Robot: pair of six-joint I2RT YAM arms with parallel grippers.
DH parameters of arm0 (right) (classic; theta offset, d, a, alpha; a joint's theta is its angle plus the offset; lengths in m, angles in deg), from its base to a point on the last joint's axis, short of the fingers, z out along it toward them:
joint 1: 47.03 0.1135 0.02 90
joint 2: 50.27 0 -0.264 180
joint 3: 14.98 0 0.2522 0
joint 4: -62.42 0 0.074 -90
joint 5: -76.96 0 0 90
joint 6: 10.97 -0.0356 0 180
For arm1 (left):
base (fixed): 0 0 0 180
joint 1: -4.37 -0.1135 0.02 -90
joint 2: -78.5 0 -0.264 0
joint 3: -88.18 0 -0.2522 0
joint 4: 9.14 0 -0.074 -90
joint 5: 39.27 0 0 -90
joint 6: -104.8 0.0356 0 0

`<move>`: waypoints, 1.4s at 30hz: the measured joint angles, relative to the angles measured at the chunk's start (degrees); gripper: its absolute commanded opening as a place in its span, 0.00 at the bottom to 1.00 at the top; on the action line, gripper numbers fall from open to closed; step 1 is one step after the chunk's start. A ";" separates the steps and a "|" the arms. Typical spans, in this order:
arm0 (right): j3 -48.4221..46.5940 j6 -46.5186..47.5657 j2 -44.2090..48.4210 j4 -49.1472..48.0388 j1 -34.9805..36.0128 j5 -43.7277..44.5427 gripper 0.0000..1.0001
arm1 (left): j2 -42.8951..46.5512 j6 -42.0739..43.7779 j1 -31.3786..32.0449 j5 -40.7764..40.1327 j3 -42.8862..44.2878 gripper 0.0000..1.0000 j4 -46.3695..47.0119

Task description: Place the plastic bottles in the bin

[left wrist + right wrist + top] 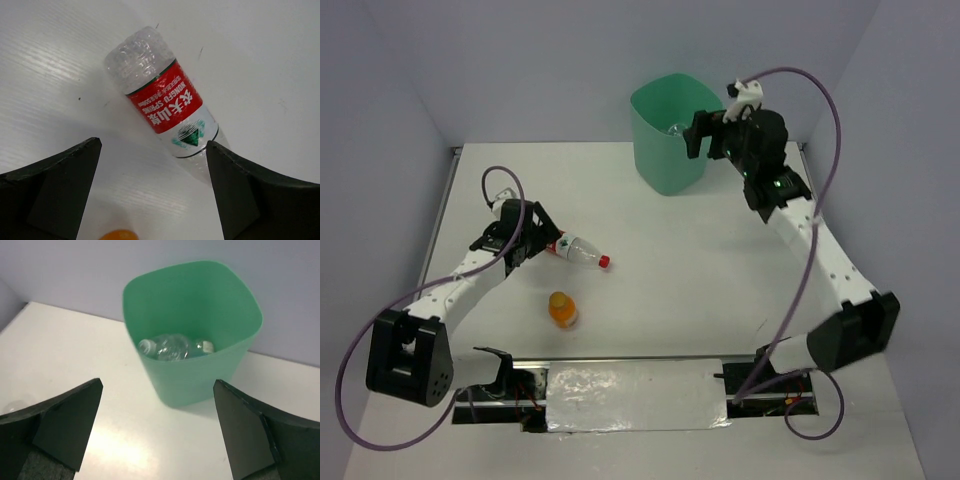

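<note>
A clear bottle with a red-white label (pixel 580 251) and a red cap lies on its side on the white table. My left gripper (pixel 544 240) is open at its bottom end. In the left wrist view the bottle (pixel 162 100) lies ahead of the open left gripper (pixel 152 146), partly behind the right finger. An orange-capped bottle (pixel 561 309) stands nearer the front; its top shows in the left wrist view (pixel 116 235). The mint-green bin (pixel 668 140) stands at the back. My right gripper (pixel 697 138) is open and empty at its right rim. The bin (pixel 200 380) holds clear bottles (pixel 172 347).
The table is walled by pale panels on the left, back and right. A shiny foil-covered strip (pixel 635 395) lies along the front edge between the arm bases. Purple cables loop from both arms.
</note>
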 measured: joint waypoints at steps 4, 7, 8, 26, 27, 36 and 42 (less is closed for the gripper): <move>16.72 -4.66 14.45 -5.33 0.00 -1.46 1.00 | -4.66 -2.67 0.00 -0.17 2.38 0.99 1.42; 26.23 -8.35 20.72 -7.61 0.04 -3.06 1.00 | -7.21 -4.35 -0.07 -0.48 3.02 0.99 2.14; 28.92 -9.53 22.08 -8.00 0.15 -3.45 1.00 | -8.24 -4.87 -0.09 -0.57 3.23 0.99 2.40; 45.38 -16.55 33.48 -9.33 0.39 -14.86 1.00 | -27.85 -6.49 -0.15 2.69 13.90 0.32 7.89; 45.81 -16.50 33.48 -9.44 0.42 -16.50 1.00 | -27.82 -6.14 -0.13 3.06 14.08 0.31 7.91; 47.32 -15.30 31.89 -11.58 7.87 -23.47 1.00 | -15.63 -4.61 2.10 6.73 12.94 0.32 7.82; 47.01 -15.02 28.24 -13.18 15.61 -22.58 1.00 | -1.31 -3.58 12.79 4.37 12.87 0.36 8.50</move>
